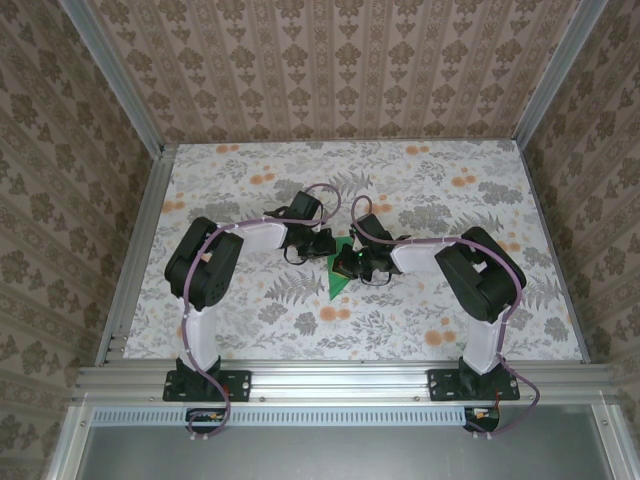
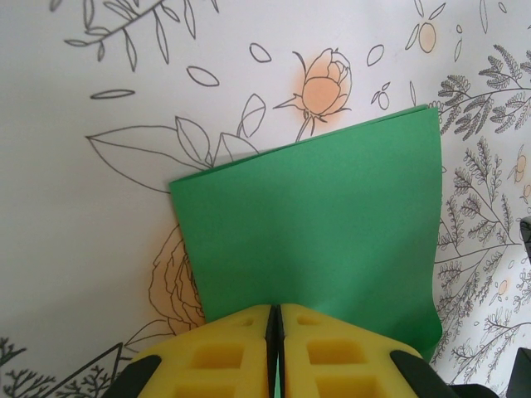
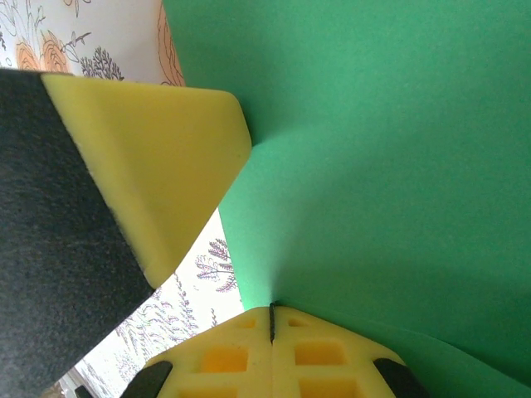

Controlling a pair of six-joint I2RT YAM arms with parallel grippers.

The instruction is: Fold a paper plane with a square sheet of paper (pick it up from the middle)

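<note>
Arms of a two-armed robot meet at the middle of a white, floral-print tabletop (image 1: 250, 320), both gripping a thin, bright green sheet of paper (image 1: 337, 277) between them. From above, the left gripper (image 1: 322, 244) and the right gripper (image 1: 356, 265) sit close together. The sheet of paper shows as a narrow wedge whose tip points toward the arm bases.

In the left wrist view, the left gripper (image 2: 275, 313) has its yellow foam pads (image 2: 224, 348) pressed together on the near edge of the sheet of paper (image 2: 323, 224). The sheet is folded double, with two layers showing along its far edge, and is seen against the flower pattern.

In the right wrist view, the right gripper (image 3: 271, 313) pinches the sheet of paper (image 3: 390, 149) between tightly closed pads. The green surface rises from the seam and bends in a soft crease. One yellow pad (image 3: 158, 157) of the left arm's claw touches the sheet just beside that hold.

Brown patterned wallpaper (image 1: 330, 70) lines the enclosure.
</note>
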